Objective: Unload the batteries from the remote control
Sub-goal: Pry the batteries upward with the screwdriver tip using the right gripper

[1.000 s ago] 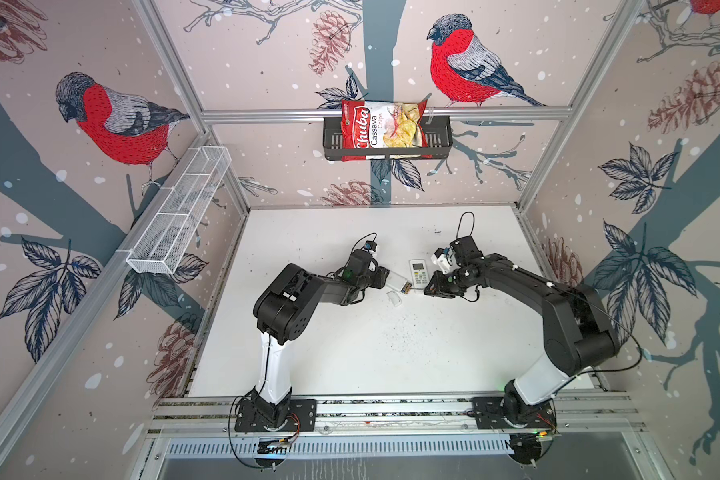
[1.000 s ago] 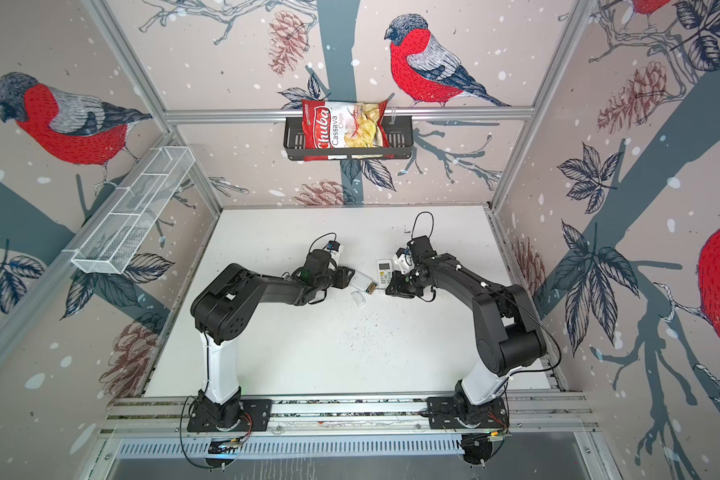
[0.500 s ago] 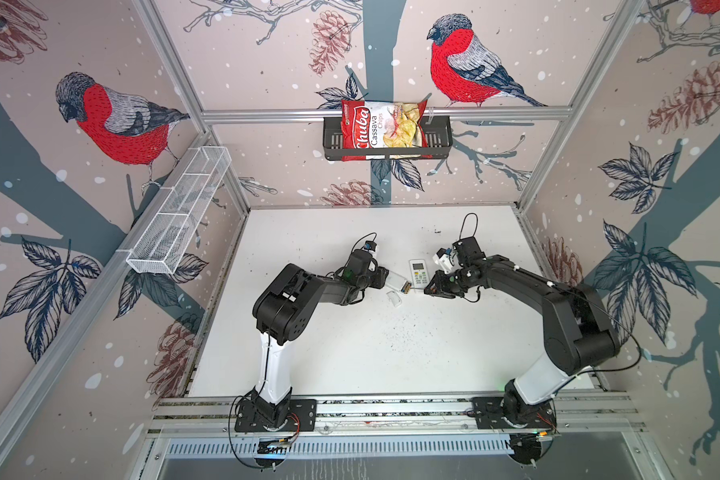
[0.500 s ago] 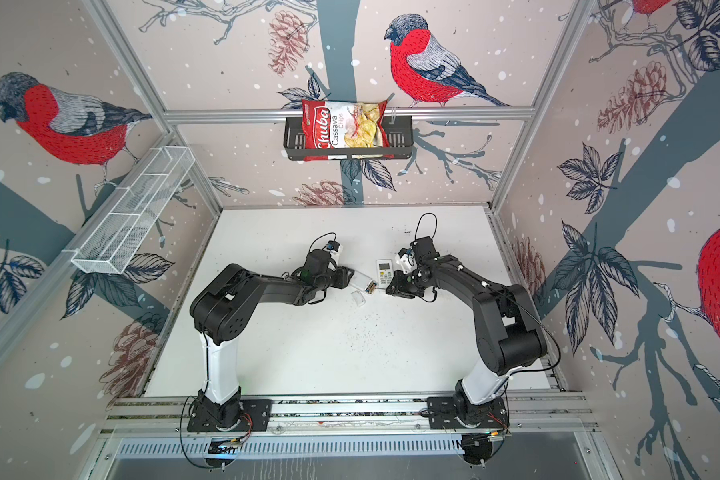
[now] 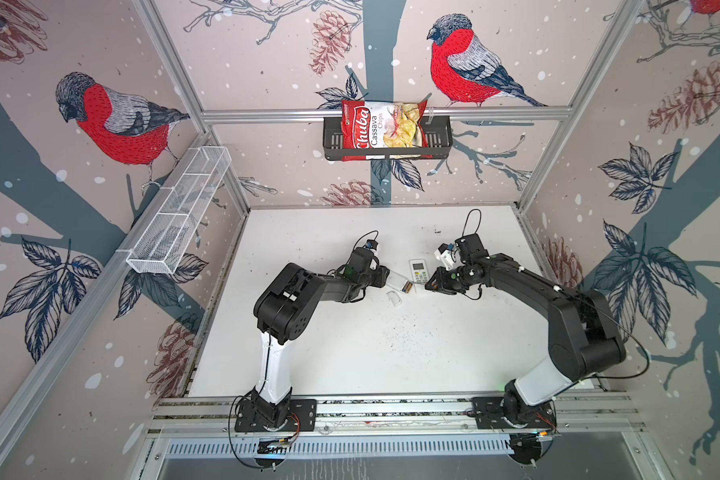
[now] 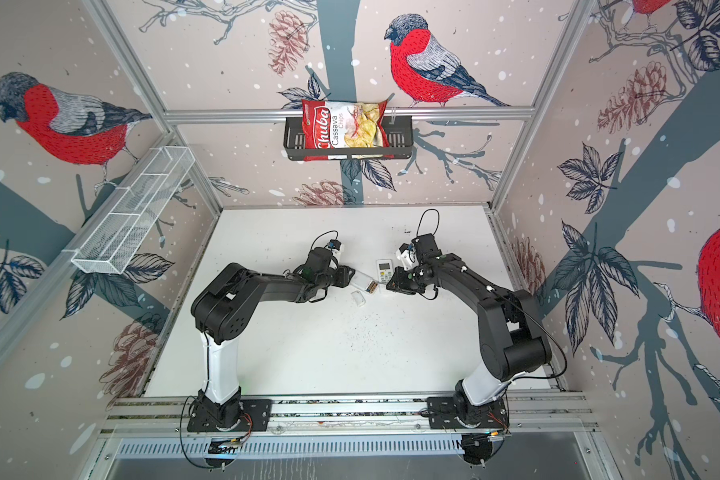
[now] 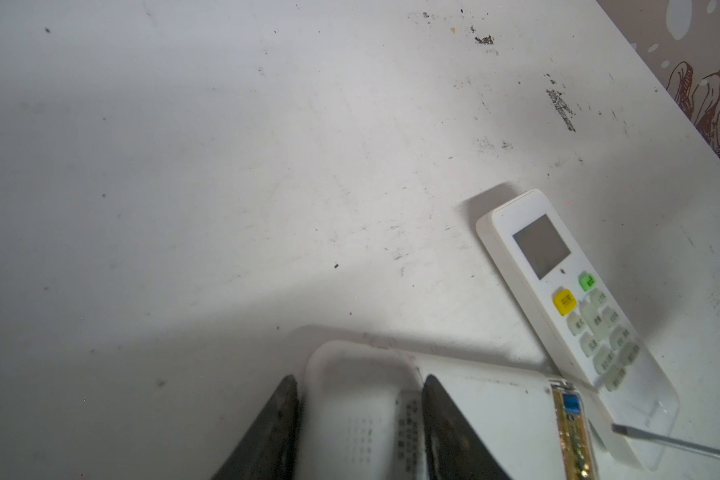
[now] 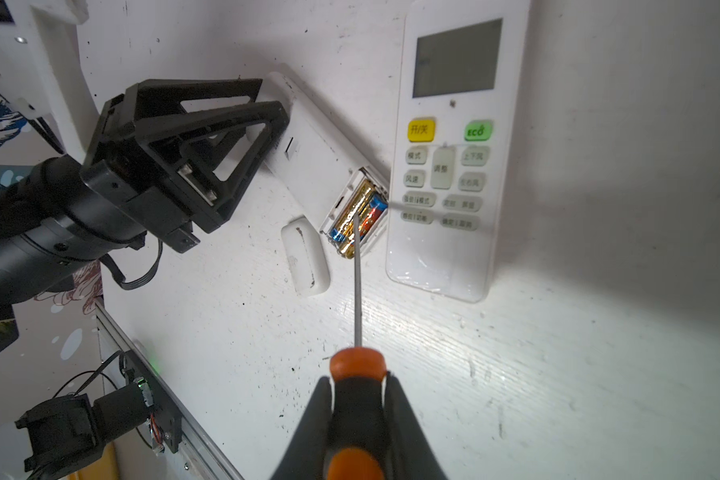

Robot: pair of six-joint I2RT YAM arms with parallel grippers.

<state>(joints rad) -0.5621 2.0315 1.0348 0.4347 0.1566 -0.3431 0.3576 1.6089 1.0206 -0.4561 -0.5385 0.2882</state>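
A white remote control [image 8: 312, 153] lies back up on the table, its battery bay uncovered. In the bay sit gold batteries [image 8: 360, 212] with blue and red marks, also visible in a top view [image 5: 408, 287]. My left gripper [image 7: 360, 380] is shut across the remote control's [image 7: 487, 415] other end. My right gripper [image 8: 358, 378] is shut on an orange-and-black screwdriver [image 8: 357, 291], whose tip is in the air, clear of the batteries. In both top views the two grippers [image 5: 385, 277] [image 5: 433, 286] face each other across the remote control [image 6: 362, 280].
A second white remote [image 8: 449, 166] lies face up beside the bay, screen and buttons showing. A loose white battery cover [image 8: 305, 255] lies on the table next to the bay. A chips bag [image 5: 381, 131] hangs in a black basket on the back wall.
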